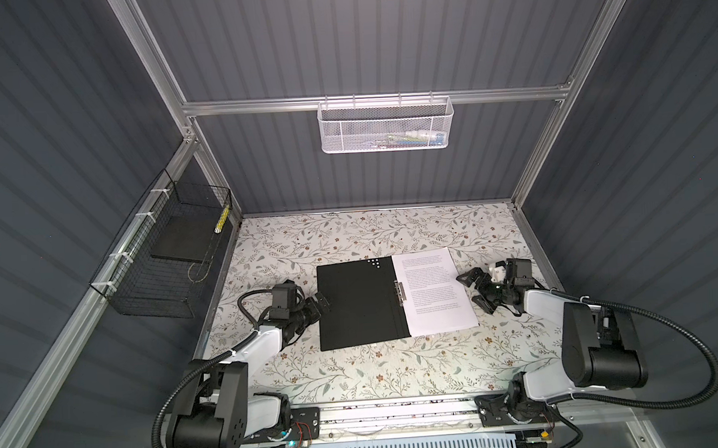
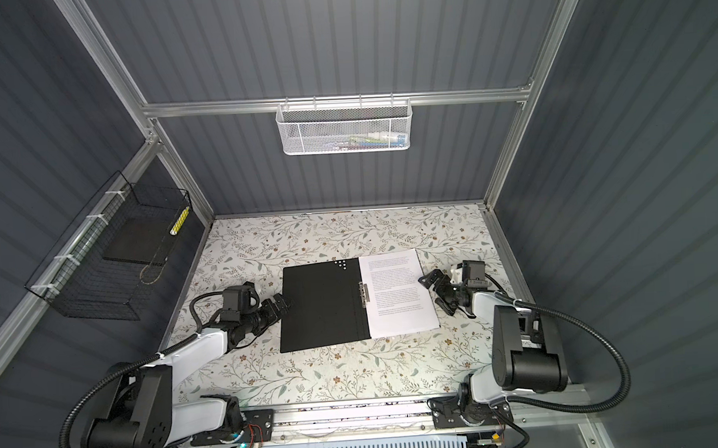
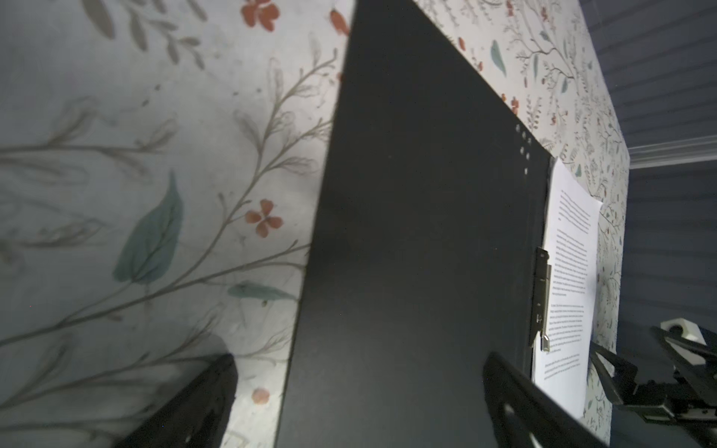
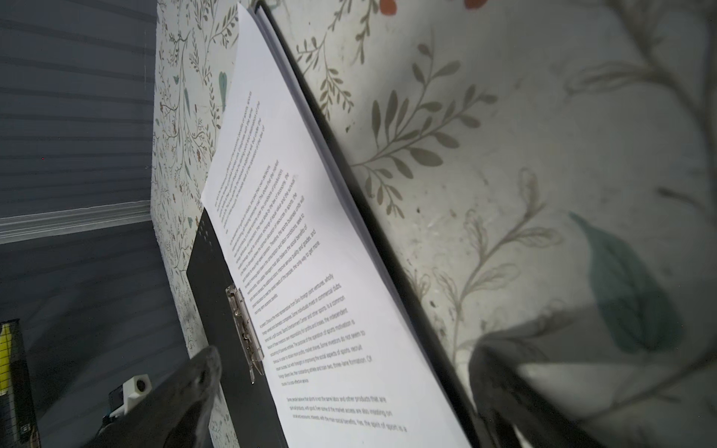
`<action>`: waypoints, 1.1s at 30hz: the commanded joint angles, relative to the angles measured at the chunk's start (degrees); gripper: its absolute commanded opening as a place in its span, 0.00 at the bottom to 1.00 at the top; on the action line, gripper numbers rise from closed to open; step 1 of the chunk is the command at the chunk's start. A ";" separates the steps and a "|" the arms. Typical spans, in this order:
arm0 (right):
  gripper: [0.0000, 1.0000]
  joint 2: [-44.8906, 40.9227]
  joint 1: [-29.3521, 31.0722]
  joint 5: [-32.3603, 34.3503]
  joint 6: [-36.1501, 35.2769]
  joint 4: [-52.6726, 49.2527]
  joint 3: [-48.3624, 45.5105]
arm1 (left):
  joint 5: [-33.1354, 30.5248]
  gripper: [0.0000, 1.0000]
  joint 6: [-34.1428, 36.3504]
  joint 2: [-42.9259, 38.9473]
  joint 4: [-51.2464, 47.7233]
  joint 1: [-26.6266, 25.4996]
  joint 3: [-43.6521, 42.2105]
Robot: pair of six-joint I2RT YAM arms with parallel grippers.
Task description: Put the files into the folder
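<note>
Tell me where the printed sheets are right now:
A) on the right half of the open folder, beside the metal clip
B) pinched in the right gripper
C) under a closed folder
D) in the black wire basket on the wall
A: in a top view the files lie flat on the right half of the open folder, next to its metal clip, and the right gripper beside them is open and holds nothing.

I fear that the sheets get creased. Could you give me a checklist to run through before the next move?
1. The folder lies open and flat: ok.
2. The files rest on its right half: ok.
3. The files sit under the metal clip: ok.
4. The left gripper is open at the folder's left edge: ok.
5. The right gripper is open, holding nothing: ok.
</note>
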 commanded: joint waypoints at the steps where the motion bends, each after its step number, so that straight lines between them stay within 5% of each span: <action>1: 0.99 2.82 -0.10 -2.42 0.51 -0.14 -0.71 | 4.38 1.00 2.95 2.62 -2.52 0.25 1.35; 10: 0.99 5.39 2.70 -3.69 1.04 0.47 0.03 | 14.57 1.00 1.08 8.73 3.79 0.16 2.72; 23: 0.99 6.91 7.34 -4.05 1.70 0.41 2.56 | 25.26 1.00 -6.14 -8.84 2.21 -1.93 9.65; 28: 0.99 6.25 8.68 -3.71 3.15 1.25 2.56 | 21.83 1.00 -8.18 -11.00 2.85 -10.15 13.09; 33: 0.99 7.17 11.91 -5.00 8.31 6.12 3.99 | 15.00 1.00 -8.76 -1.71 9.57 -23.63 19.71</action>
